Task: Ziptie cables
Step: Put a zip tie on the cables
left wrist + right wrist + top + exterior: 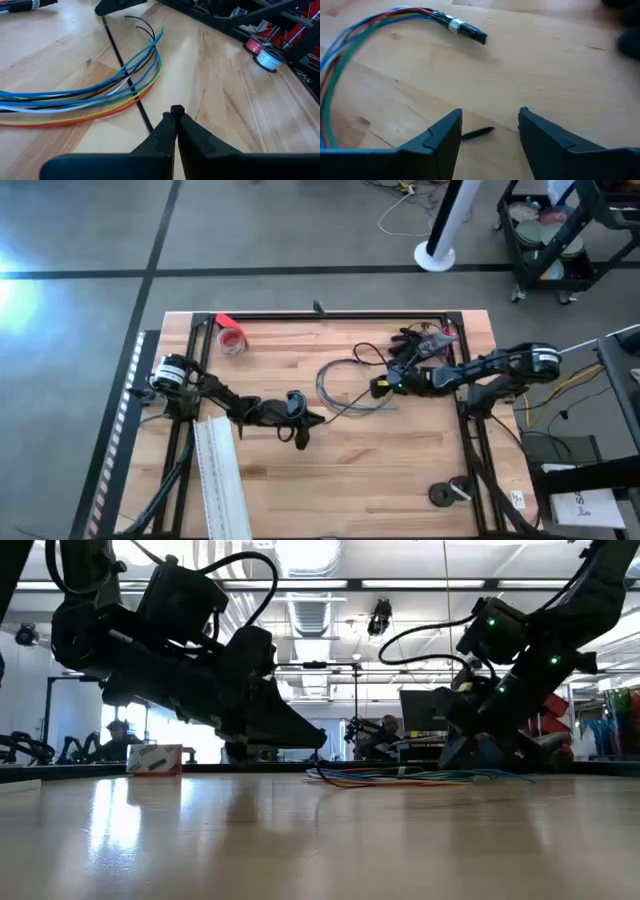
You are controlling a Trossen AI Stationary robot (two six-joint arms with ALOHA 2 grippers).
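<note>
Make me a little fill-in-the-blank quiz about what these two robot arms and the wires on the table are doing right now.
1. The left gripper has its fingers pressed ____ on the end of a thin black zip tie.
2. The right gripper has its fingers ____, with the tip of the zip tie between them.
3. The zip tie lies ____ the bundle of cables.
4. The table is made of ____.

Missing words: shut; open; across; wood

In the left wrist view the cables (75, 95) run off the 9 o'clock edge. The black strip (125, 70) vanishes behind the left gripper (176, 114) at 6 o'clock.
</note>
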